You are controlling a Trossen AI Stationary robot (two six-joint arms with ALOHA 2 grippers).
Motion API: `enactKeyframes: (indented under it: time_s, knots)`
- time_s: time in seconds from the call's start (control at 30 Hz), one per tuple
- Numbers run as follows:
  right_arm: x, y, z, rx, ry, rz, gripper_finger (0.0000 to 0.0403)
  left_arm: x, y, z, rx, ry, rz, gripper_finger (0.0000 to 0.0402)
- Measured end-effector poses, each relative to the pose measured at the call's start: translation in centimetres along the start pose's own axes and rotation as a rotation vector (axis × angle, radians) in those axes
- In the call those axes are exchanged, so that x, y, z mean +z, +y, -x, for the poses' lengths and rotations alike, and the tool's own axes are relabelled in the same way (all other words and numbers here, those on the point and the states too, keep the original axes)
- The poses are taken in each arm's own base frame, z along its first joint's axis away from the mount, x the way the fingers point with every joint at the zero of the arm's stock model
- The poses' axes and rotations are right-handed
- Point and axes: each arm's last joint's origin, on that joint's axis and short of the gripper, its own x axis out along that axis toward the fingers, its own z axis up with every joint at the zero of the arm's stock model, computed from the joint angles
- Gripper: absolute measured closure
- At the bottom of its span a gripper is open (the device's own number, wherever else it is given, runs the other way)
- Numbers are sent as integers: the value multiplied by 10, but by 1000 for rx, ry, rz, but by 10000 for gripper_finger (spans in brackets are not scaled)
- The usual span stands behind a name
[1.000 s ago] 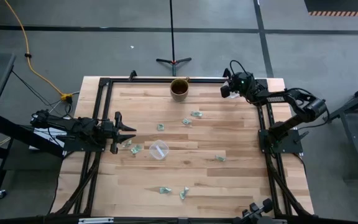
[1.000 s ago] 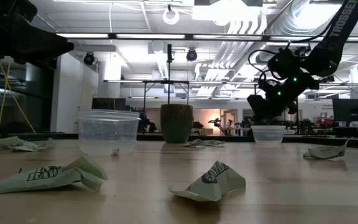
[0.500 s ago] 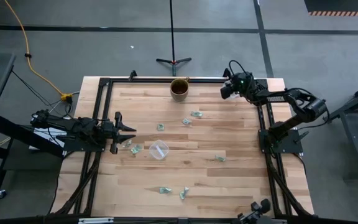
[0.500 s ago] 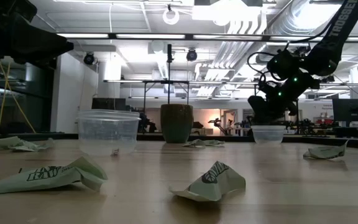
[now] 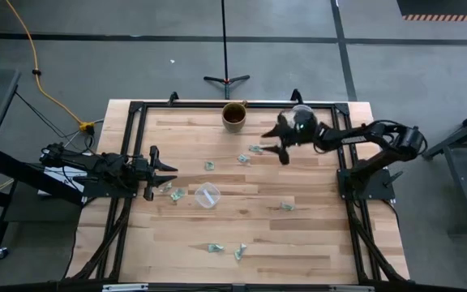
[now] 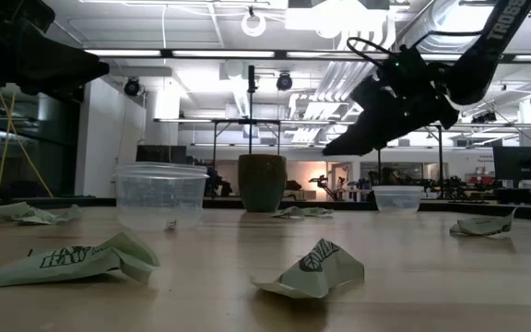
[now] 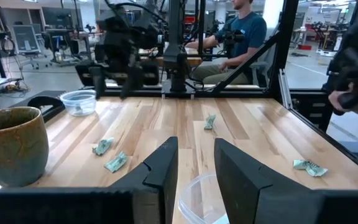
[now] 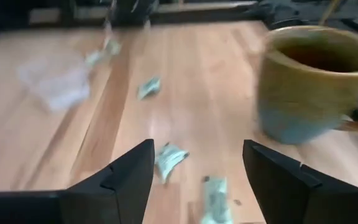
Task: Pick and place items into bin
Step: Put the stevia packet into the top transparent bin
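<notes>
The wooden table (image 5: 242, 227) fills most of the high view, with a black frame along its edges. The left arm lies low along the table's left side, and its left gripper (image 5: 162, 171) sits at the table's left edge; its fingers (image 7: 163, 168) stand a narrow gap apart, holding nothing, and the wrist view cuts off their roots at the picture's edge. The right arm reaches in from the right side, and the right gripper (image 5: 282, 146) hangs above the table's far half, just beside two of the items. Its fingers (image 8: 129, 174) are spread wide and empty. In the low view this gripper (image 6: 348, 140) shows only as a dark tilted shape against the ceiling lights, and its tips are hard to make out.

An olive-green mug (image 5: 234, 116) stands at the far edge, near the middle. A clear cup (image 5: 207, 195) stands near the table's centre; a second clear cup (image 5: 301, 112) at the far right is partly hidden under the right arm in the high view, yet shows plainly in the low view.

The items (image 5: 255, 149), tiny crumpled green-and-white pieces, lie scattered over the bare wood: two near the right gripper, one left of them, two beside the left gripper, one right of centre, two near the front edge. Print on the nearest shows in the low view, partly folded under. A seated person (image 7: 238, 37) shows beyond the table, head cut off.
</notes>
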Motion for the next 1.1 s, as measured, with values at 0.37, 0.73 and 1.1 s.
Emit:
enactKeyframes:
  time_s: [0.37, 0.73, 1.1]
  knots:
    - [-8, 27, -11, -15, 148, 48, 166, 0, 0, 0, 2, 0, 0, 261]
    - [-32, 15, -30, -109, 173, 31, 166, 0, 0, 0, 2, 4, -1, 261]
    - [-48, 0, -65, -126, 249, -3, 167, -1, 0, 0, 2, 7, -3, 261]
